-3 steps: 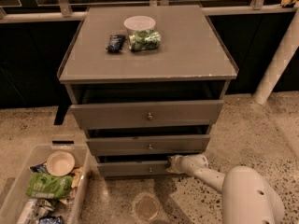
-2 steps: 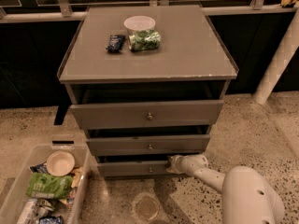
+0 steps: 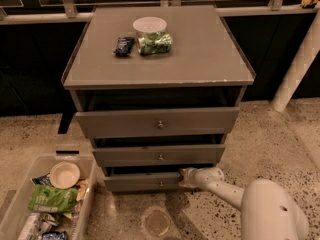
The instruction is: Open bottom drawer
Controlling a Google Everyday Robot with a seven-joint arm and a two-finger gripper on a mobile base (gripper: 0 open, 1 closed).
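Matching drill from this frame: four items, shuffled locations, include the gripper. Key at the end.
Items
1. gripper
2. bottom drawer
3. round white tub
4. beige bowl

Places
A. on the cabinet top, next to a green bag
B. in the plastic bin on the floor
C. low down, at the right end of a drawer front
D. lowest of three, under the middle drawer

Pairs: 1-C, 2-D, 3-A, 4-B
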